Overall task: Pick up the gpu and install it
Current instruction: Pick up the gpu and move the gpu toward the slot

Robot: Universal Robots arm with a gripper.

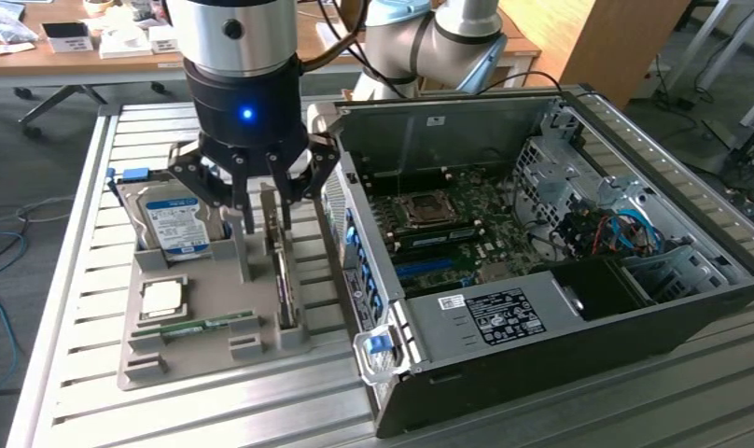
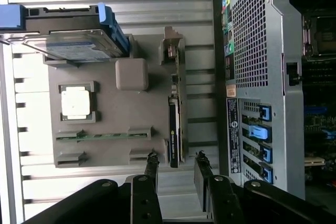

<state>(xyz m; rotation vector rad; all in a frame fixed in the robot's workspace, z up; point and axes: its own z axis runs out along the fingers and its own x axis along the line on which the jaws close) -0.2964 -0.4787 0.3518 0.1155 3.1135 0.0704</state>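
In the exterior view, one table of ribbed silver metal is standing nearest and is carrying everything. On it one flat, matte grey tray with raised slots is lying. In its near part one narrow green memory stick is resting in a slot. Just behind it, one square silver processor is sitting in a square frame.

The gpu, one thin green card, is standing on its long edge in a slot of the tray, on the side toward the computer case. Further back one silver hard drive with a blue-white label is standing upright.

The gripper, black under a round body with one blue light, is hovering over the far end of the gpu. Its two fingers are standing apart. In the wrist view the card is lying in line between them, with a gap on each side.

Beside the tray, the one black computer case is lying open and is showing one green motherboard. Behind it the grey arm is bending, and one wooden desk is standing furthest.
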